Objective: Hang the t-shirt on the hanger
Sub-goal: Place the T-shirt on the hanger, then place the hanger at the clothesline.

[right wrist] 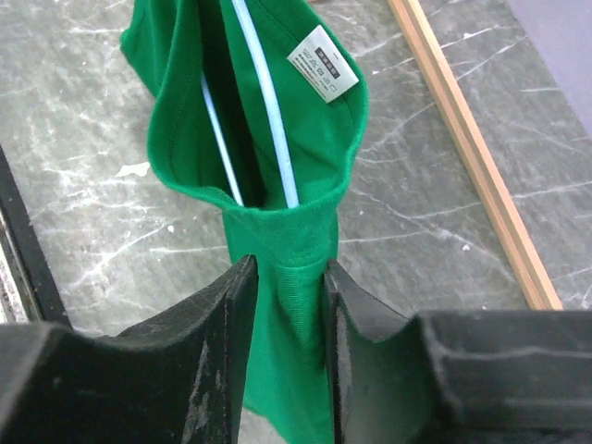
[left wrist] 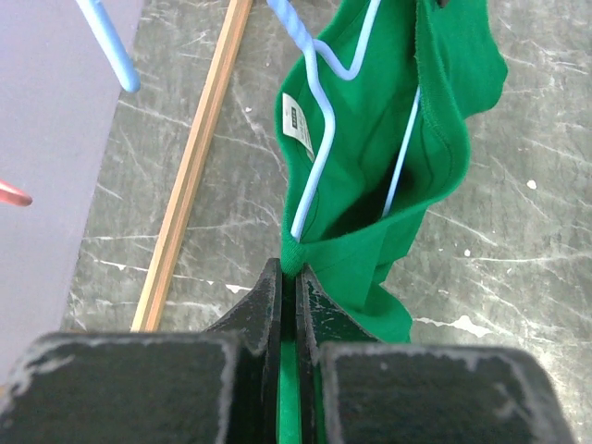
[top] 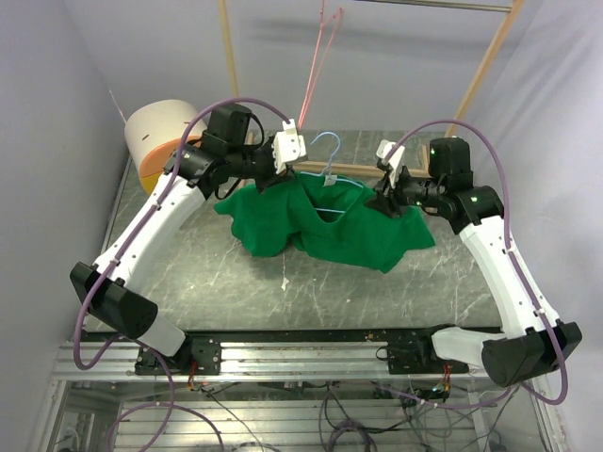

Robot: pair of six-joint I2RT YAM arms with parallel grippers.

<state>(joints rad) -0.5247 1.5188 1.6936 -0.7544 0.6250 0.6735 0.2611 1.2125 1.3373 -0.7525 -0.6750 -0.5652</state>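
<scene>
Soft, light t-shirt droops around hanger, wire inside neck. Left gripper clamped on collar beside hanger; right gripper fingers apart, cloth slack between. Best hold: ribbed collar.

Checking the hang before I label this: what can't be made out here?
1. Lower half of the hanger: every view, inside the shirt.
2. Print on the label: both wrist views, too small.
3. Whether the right gripper presses the cloth: right wrist view, fabric fills the gap between its parted fingers.
4. Top of the pink hanger: top view, cut off by the upper edge.
</scene>
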